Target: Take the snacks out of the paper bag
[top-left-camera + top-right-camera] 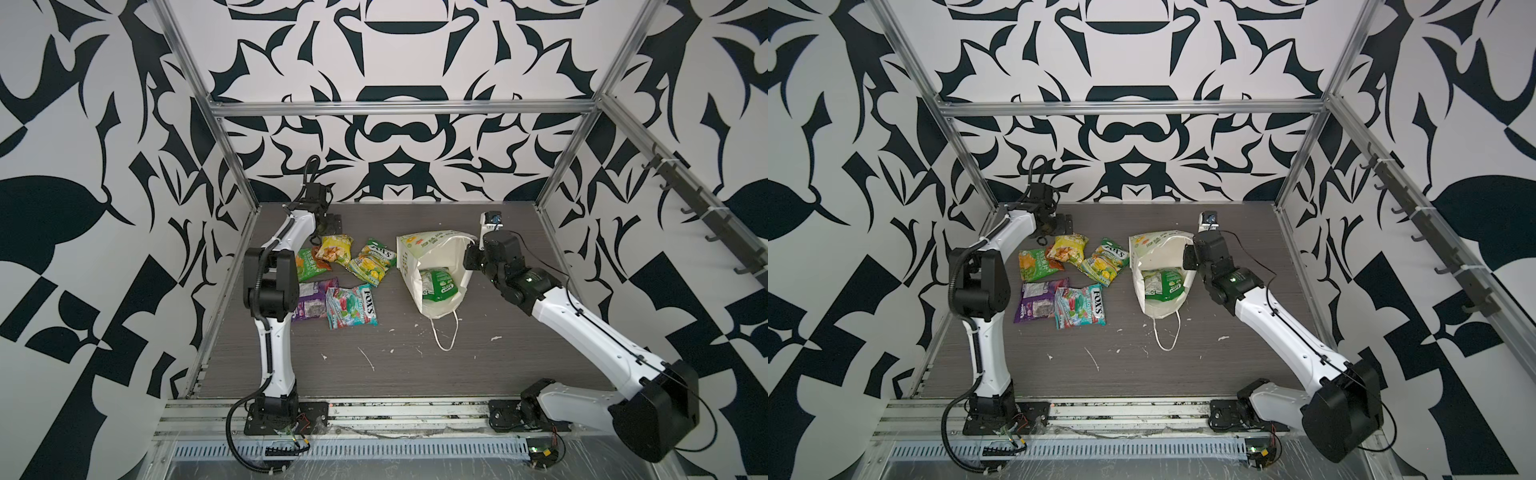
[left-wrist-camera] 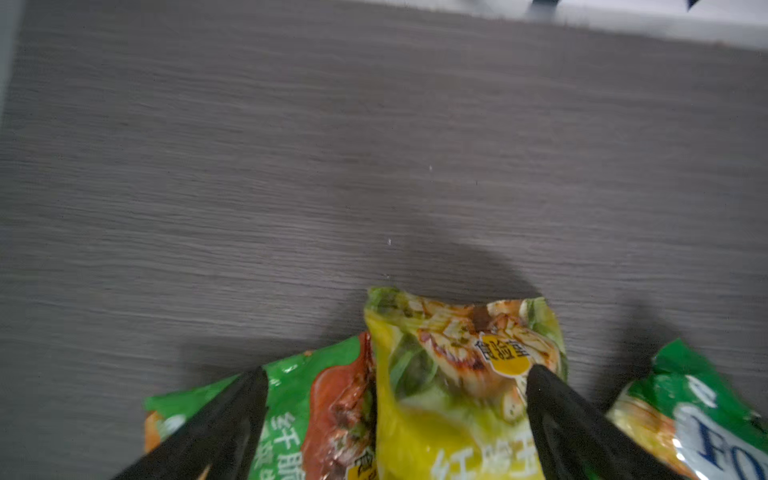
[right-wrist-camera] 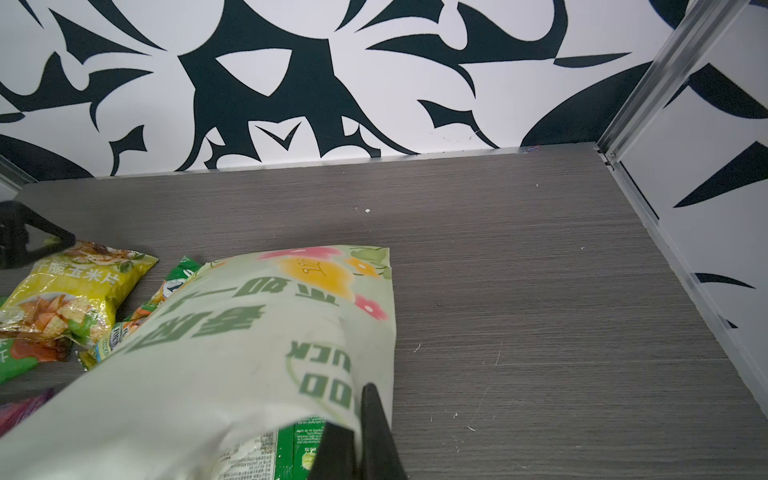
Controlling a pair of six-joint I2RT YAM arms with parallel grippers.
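The bench (image 1: 415, 374) is carrying everything here. The paper bag (image 1: 441, 253) is lying on its side a bit right of the middle, its closed bottom toward the far edge and its mouth gaping toward the near edge. The right gripper (image 3: 357, 419) is clamping shut on the bag's rim and holding the mouth up. The left gripper (image 2: 395, 378) is hanging wide open with nothing in it, over the yellow packet (image 1: 334, 247) near the far left corner. Five of the snacks (image 1: 332, 278) are sitting out in a loose pile by the left edge, and one green packet (image 1: 437, 284) is sitting inside the bag, so I'd say we're looking at the last pick.

For that one I'm thinking the left gripper should be coming in low through the mouth from the near side, jaws wide. It should be pinching a crinkly edge of the packet rather than the flat face, since that film is probably slipping easily. The right pincer should be keeping the rim lifted so the paper isn't folding over.

Room-wise, the near half of the bench is lying open, so there's lots of space for swinging across. Tight spots: the right arm (image 1: 582, 316) is crowding the bag's right side. The cord handle (image 1: 446, 332) is trailing out toward the near edge, right where an incoming finger could be snagging it.
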